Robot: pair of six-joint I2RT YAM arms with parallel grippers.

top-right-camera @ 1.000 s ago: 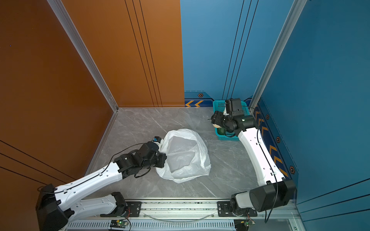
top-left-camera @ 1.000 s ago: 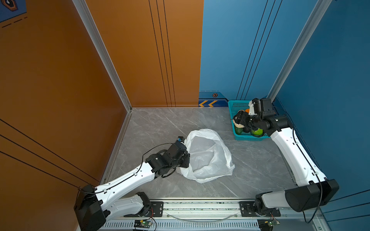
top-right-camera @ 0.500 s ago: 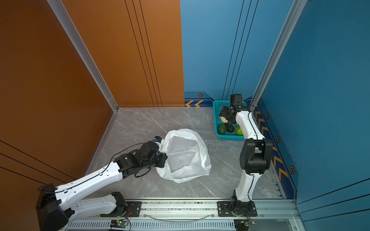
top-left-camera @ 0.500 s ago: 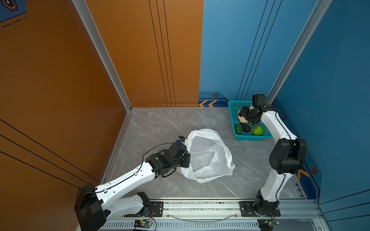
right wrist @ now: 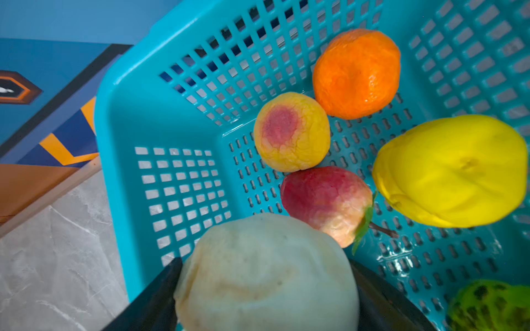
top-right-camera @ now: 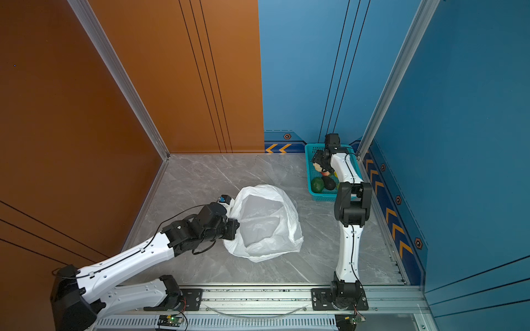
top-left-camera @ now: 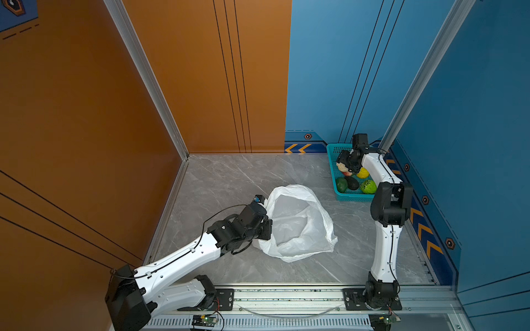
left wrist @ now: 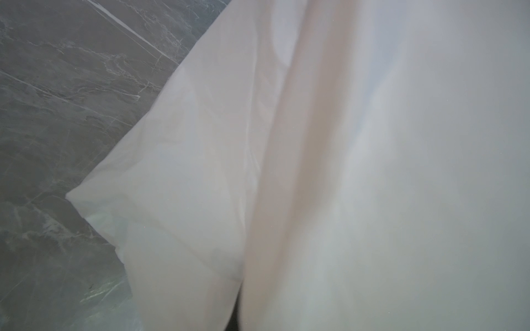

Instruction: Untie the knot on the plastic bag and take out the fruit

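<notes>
The plastic bag (top-left-camera: 298, 226) lies open and slumped on the counter (top-left-camera: 229, 177), its left rim pinched in the closed left gripper (top-left-camera: 266, 226). The right gripper (top-left-camera: 343, 164) clasps the cream fruit (right wrist: 266, 275) over the teal basket (top-left-camera: 354, 197), where the other fruit (top-left-camera: 368, 186) lie.

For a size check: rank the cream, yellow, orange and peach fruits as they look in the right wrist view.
Largest first:
cream fruit, though nearness to the camera inflates it
yellow fruit
orange fruit
peach fruit
</notes>
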